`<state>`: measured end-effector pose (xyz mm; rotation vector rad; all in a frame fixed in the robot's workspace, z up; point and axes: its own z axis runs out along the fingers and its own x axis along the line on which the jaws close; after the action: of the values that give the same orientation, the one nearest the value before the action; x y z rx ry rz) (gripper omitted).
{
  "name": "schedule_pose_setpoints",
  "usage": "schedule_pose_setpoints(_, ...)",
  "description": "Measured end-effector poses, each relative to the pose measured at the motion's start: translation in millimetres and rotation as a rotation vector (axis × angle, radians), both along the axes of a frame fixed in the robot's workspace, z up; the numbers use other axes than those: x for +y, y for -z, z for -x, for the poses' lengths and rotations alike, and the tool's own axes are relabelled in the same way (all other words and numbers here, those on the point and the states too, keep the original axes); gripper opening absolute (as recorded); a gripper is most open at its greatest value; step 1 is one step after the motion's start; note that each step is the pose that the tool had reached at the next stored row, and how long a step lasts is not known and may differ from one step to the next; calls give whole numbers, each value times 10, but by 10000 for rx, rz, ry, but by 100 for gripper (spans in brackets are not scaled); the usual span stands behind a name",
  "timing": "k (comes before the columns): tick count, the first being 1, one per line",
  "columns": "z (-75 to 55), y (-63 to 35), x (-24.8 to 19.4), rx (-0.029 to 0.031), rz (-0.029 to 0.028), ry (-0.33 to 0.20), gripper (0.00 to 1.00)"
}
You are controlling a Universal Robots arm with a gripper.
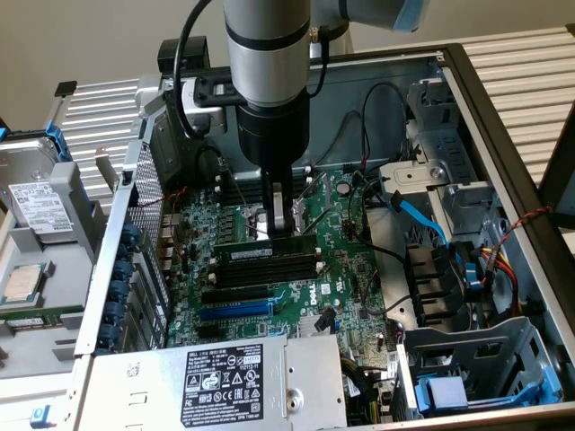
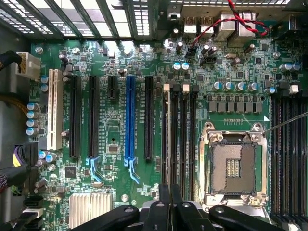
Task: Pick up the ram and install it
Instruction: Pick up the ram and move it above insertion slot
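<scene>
Green ram [image 1: 260, 254] stands upright in a memory slot directly under my gripper [image 1: 280, 232], fingers [image 2: 163, 208] drawn nearly together and pinching its top edge near mid-length, empty black slots [image 1: 269, 271] just beside it.

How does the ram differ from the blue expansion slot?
The ram is a green board with a white label; the blue expansion slot is blue plastic. The ram stands among the black memory slots, under the claw; the blue expansion slot lies empty. Both are long, thin, parallel.
</scene>
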<state>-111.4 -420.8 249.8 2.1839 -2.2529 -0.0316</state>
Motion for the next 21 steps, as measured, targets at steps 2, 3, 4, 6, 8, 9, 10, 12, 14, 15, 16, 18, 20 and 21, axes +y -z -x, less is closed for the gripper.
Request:
schedule_pose_setpoints(2,1,8,0,1,15,19,12)
schedule_pose_setpoints(3,1,12,0,2,20,28,12)
schedule_pose_setpoints(4,1,18,0,1,21,38,12)
schedule_pose_setpoints(6,1,29,1,1,23,47,12)
schedule_pose_setpoints(8,5,38,0,1,24,50,12)
schedule_pose_setpoints(9,8,41,0,2,24,49,12)
schedule_pose_setpoints(10,12,44,0,1,24,49,12)
schedule_pose_setpoints(12,18,48,0,1,24,48,12)
schedule_pose_setpoints(14,18,52,0,1,23,47,12)
schedule_pose_setpoints(15,19,54,0,1,23,47,12)
schedule_pose_setpoints(16,19,55,0,1,24,49,12)
schedule_pose_setpoints(18,21,65,1,-1,20,49,12)
schedule_pose_setpoints(20,27,72,0,-2,23,49,12)
schedule_pose_setpoints(21,29,74,0,-8,24,48,12)
